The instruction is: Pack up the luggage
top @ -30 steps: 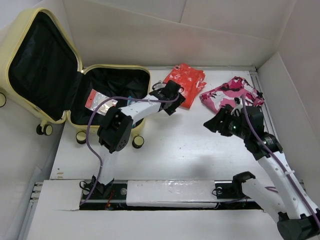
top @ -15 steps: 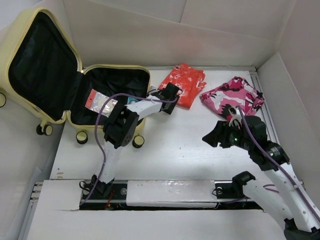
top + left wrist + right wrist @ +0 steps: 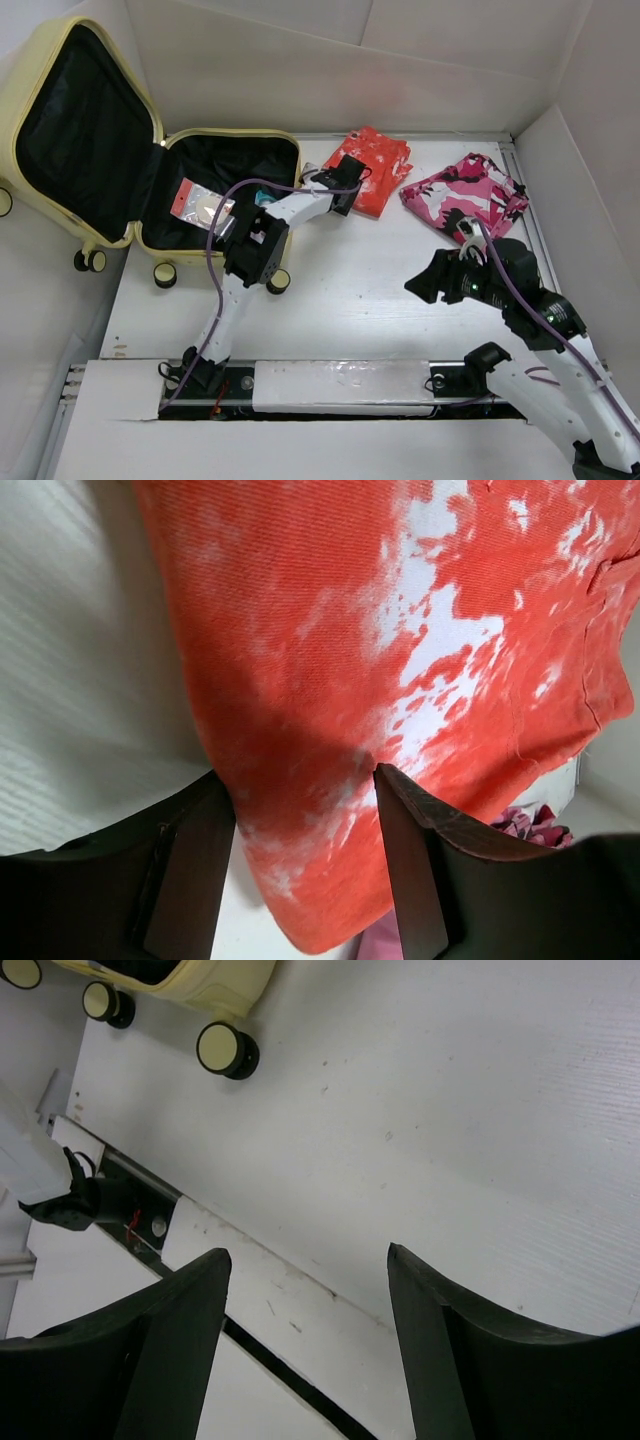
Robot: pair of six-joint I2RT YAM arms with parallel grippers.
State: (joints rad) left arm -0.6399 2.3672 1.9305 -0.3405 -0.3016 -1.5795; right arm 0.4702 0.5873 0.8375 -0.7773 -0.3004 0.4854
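The luggage (image 3: 232,133) is a pale yellow suitcase lying open at the far left, its black-lined lid leaning back; its corner (image 3: 215,985) and a wheel (image 3: 227,1049) show in the right wrist view. A red-and-white garment (image 3: 378,160) lies to its right. My left gripper (image 3: 347,185) is down on that garment's near-left edge. Its jaws (image 3: 300,780) stand apart with the red cloth (image 3: 330,630) spread between and beyond them. My right gripper (image 3: 425,282) hovers open over bare table (image 3: 305,1255), with nothing between its fingers.
A pink camouflage garment (image 3: 465,192) lies at the far right, and a bit of it (image 3: 530,825) shows past the red one. A clear packet with a red label (image 3: 198,205) lies inside the suitcase. White walls enclose the table at the back and on the right.
My left gripper has come down onto the red garment's edge while its jaws narrowed. My right arm has drawn back toward the near edge, away from the pink garment.
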